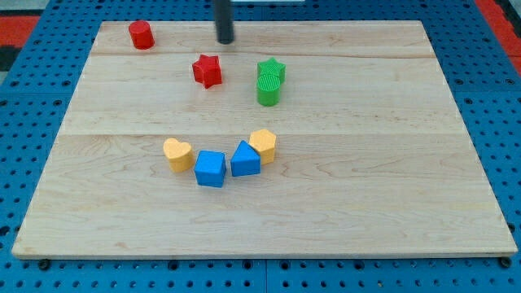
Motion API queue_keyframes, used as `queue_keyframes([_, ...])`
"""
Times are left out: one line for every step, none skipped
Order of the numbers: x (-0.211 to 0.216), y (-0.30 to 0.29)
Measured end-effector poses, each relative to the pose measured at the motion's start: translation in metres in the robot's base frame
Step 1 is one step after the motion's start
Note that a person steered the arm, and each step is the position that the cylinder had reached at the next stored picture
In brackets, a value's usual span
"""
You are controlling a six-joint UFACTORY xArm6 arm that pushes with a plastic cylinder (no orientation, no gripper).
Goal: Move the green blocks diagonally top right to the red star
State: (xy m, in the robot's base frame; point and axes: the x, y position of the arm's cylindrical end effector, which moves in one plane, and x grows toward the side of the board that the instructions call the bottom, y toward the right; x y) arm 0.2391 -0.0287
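A red star (pixel 207 71) lies near the top middle of the wooden board (pixel 366 163). Two green blocks sit touching just to its right: a green star (pixel 273 70) and, below it, a green cylinder (pixel 268 90). My tip (pixel 225 40) is near the board's top edge, above and slightly right of the red star, and up-left of the green blocks. It touches no block.
A red cylinder (pixel 142 35) stands at the top left. Below the middle is an arc of blocks: a yellow heart (pixel 177 153), a blue cube (pixel 211 168), a blue triangular block (pixel 245 159) and a yellow hexagon (pixel 264 144).
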Motion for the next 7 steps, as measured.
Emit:
queue_keyframes([0.044, 0.056])
queue_keyframes([0.084, 0.107])
queue_keyframes([0.143, 0.100])
queue_keyframes([0.182, 0.051])
queue_keyframes([0.149, 0.035])
queue_keyframes([0.126, 0.035])
queue_keyframes([0.104, 0.036])
